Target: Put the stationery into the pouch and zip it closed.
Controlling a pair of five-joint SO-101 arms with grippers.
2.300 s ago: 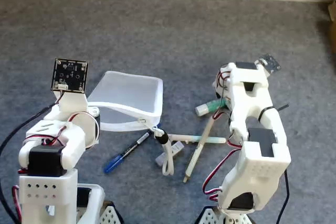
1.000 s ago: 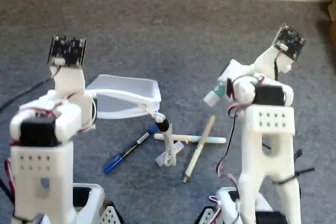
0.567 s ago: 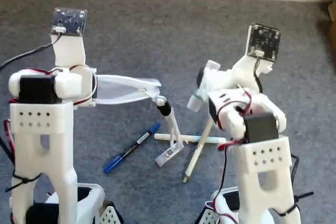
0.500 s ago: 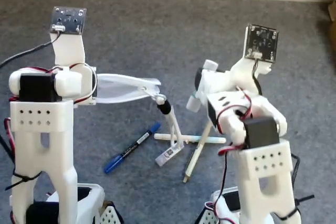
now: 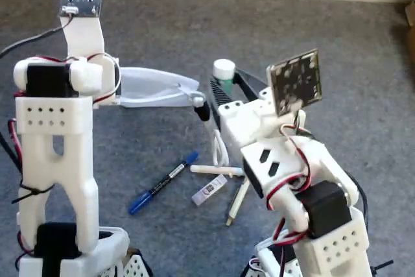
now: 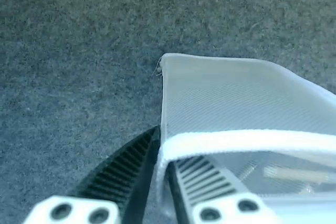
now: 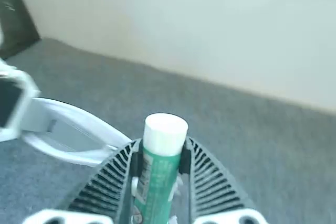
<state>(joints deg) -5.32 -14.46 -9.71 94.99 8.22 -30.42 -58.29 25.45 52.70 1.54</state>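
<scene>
Left pincer (image 6: 163, 150): clenched on the white-banded edge of the pouch (image 6: 236, 98). One dark ribbed jaw sits on each side of the band. In the high view the pouch (image 5: 155, 87) hangs off the left arm above the desk (image 5: 194, 24), seen nearly edge-on. Whether its mouth is open cannot be told. The grip itself is hidden behind the arm's white housing there.

Through the mesh, in the left wrist view, some pale blurred shapes show. They are too soft to identify.

From the pouch's far corner hangs a dark-ended piece (image 5: 203, 107) with a white cord loop (image 5: 220, 148) trailing down. Zip pull or strap, it is hard to say.

Right pincer (image 7: 160, 150): grasping a glue stick (image 7: 160, 171), with a green body and a white cap. It stands upright between the ribbed jaws, its lower end cut off by the frame edge. From the high view the glue stick (image 5: 224, 69) is up in the air, just beside the pouch's hanging corner and not touching it.

On the desk:
- A blue marker (image 5: 162, 183) lies at a slant.
- A slim white pen (image 5: 217, 170) lies near it.
- A small white block (image 5: 209, 191) lies just beside the white pen.
- A pale pencil-like stick (image 5: 235, 204) has its upper part hidden under the right arm.

A pale wall (image 7: 210, 19) rises behind the desk.
</scene>
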